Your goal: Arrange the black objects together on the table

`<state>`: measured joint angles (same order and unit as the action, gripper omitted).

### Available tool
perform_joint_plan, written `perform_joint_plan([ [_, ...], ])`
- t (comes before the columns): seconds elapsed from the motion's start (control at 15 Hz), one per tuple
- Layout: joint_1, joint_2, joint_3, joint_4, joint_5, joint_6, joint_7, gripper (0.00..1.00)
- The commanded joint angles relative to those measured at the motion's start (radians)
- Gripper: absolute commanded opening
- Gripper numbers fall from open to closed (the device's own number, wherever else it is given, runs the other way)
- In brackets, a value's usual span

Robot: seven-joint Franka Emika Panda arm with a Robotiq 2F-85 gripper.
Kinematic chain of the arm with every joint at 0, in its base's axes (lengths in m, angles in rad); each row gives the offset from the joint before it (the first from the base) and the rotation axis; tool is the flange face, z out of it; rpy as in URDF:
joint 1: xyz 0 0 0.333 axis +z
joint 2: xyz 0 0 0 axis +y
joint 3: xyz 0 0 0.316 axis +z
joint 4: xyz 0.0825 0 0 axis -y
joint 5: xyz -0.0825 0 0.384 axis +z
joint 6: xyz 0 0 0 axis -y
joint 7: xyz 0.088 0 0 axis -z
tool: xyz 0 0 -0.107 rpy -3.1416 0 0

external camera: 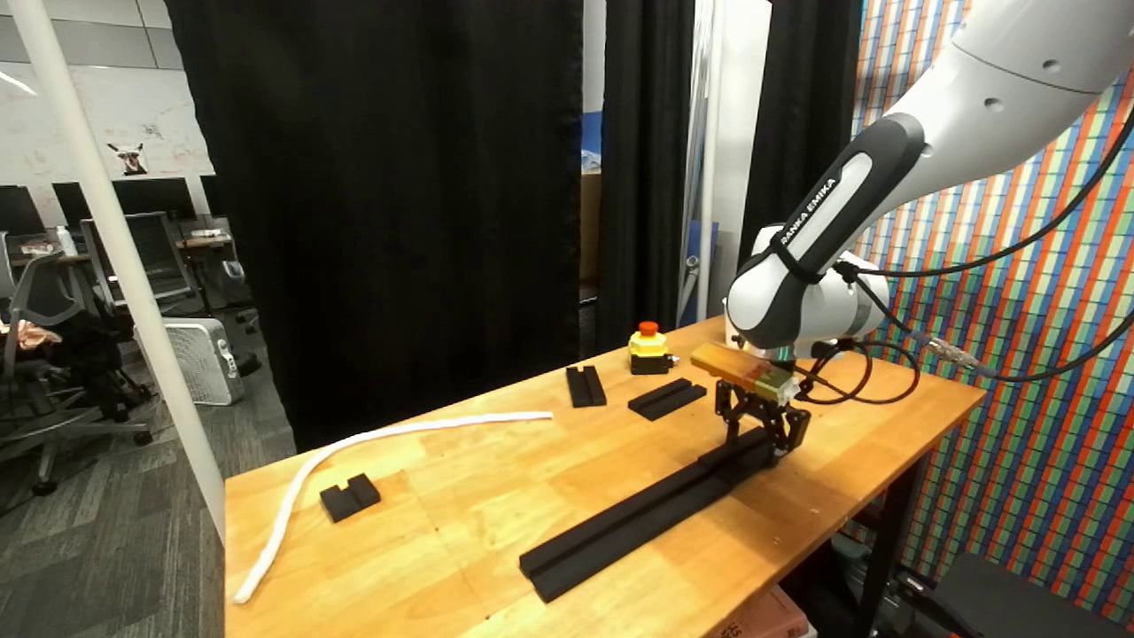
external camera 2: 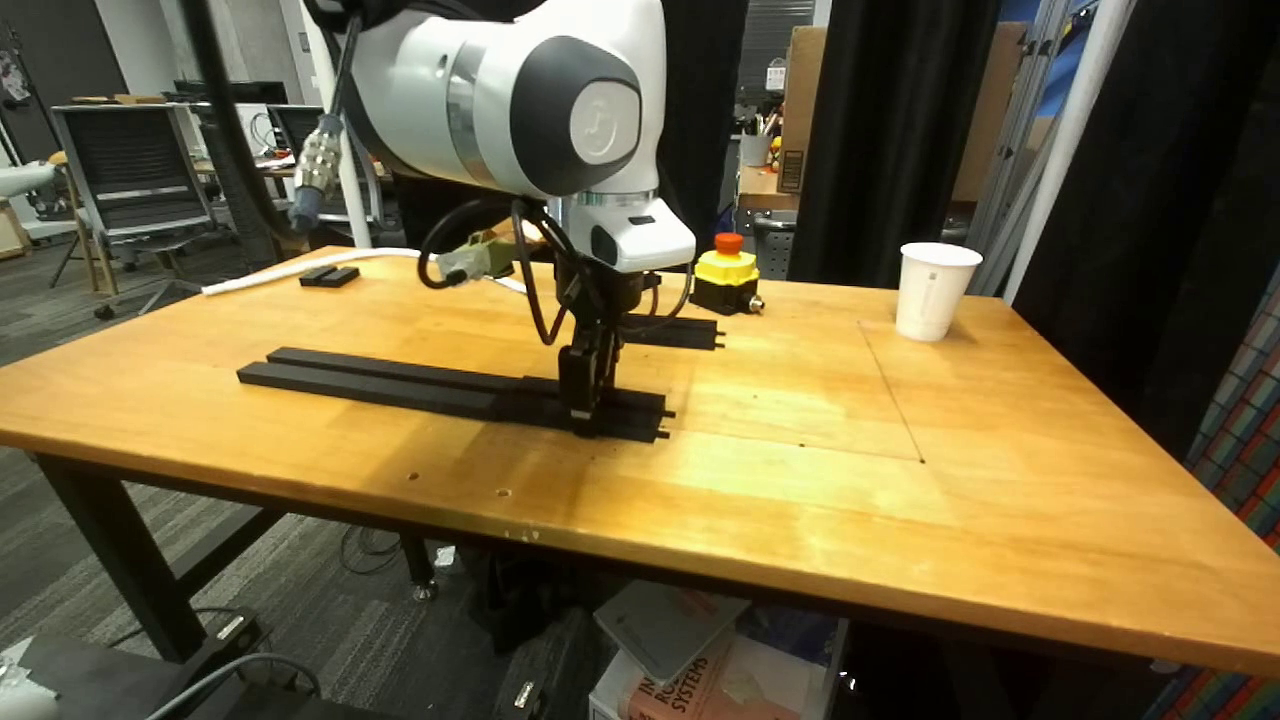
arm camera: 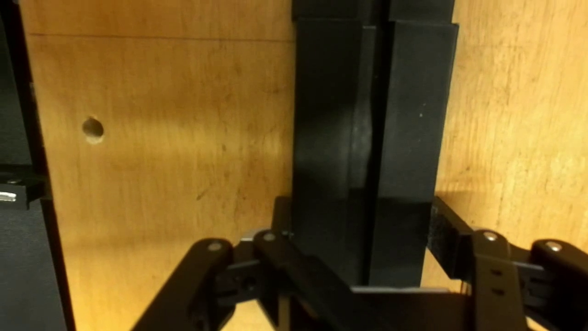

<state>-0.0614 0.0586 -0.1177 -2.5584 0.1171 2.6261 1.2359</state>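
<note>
Seemingly, on the table point(external camera 2: 850, 530), the gripper point(arm camera: 359, 219) is closed snugly across a black block point(arm camera: 333, 128) whose long axis runs, in the wrist view, toward the black strip point(arm camera: 327, 9) at twelve o'clock but sits slightly toward three.
</note>
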Motion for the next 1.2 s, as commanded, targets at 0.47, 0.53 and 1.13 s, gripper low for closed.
perform_joint_plan([
  [0.47, 0.002, -0.039, 0.02, -0.02, 0.025, -0.054, 0.016, 0.47],
  [0.53, 0.002, -0.04, 0.02, -0.018, 0.028, -0.064, 0.014, 0.47],
  [1.13, 0.003, -0.046, 0.024, -0.019, 0.037, -0.071, 0.028, 0.47],
])
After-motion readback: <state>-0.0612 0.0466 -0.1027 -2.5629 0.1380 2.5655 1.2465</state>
